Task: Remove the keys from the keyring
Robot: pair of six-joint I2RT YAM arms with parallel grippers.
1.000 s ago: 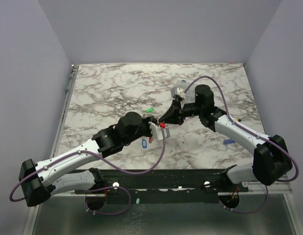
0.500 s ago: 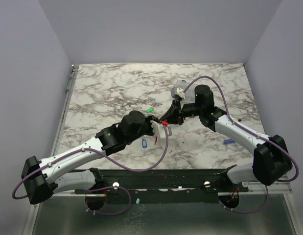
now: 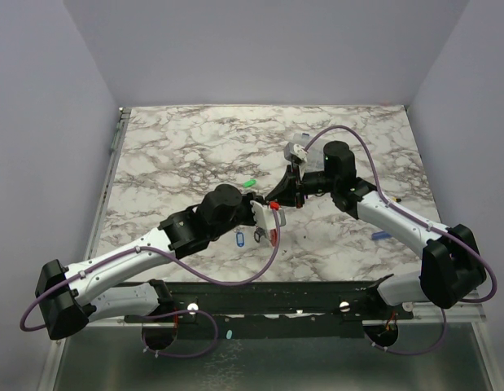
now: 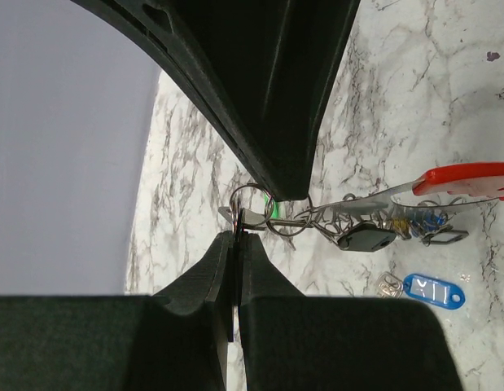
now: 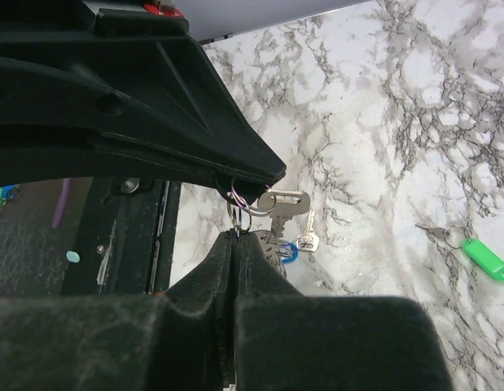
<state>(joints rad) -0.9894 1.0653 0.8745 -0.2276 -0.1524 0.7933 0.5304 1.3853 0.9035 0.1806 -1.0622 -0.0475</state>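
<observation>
Left wrist view: left gripper and right gripper both pinch the keyring, jaws closed; green-tagged key and blue-tagged key lie free near it; red-tagged key remains attached.

I look out over a white, grey-veined marble worktop; lilac walls rise behind and beside it, and a black rail runs along its near edge.

Soft, even light from above keeps my table bright, with only faint shadows under my arms. In the wrist views my left pincer and right pincer are black masses without detail, blurred along the lower frame. The keyring at their tips is sharp. The left side of the left wrist view is flat, pale haze.
</observation>
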